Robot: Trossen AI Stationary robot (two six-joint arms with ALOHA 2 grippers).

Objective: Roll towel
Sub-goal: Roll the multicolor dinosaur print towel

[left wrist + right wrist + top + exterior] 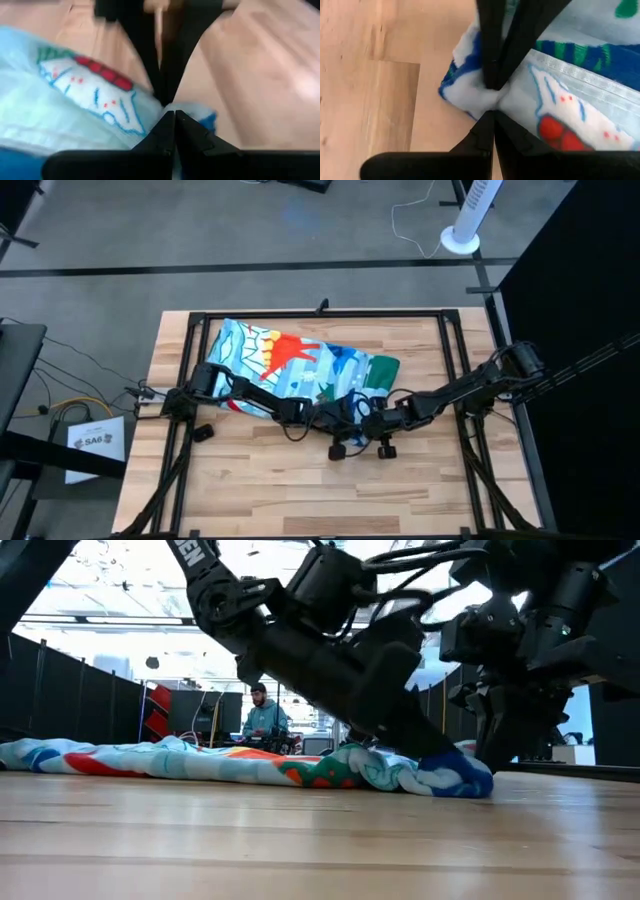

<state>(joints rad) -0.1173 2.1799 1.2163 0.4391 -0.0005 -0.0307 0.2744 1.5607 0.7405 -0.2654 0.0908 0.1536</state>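
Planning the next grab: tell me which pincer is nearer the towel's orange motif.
Left. The left pincer pinches the towel at its near edge, diagonally below the orange motif in the high view. The right pincer pinches beside it, farther away.

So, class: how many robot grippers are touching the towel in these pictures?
2. The left gripper is shut on a corner of the towel near the table's middle; the right gripper is shut on the same corner from the opposite side.
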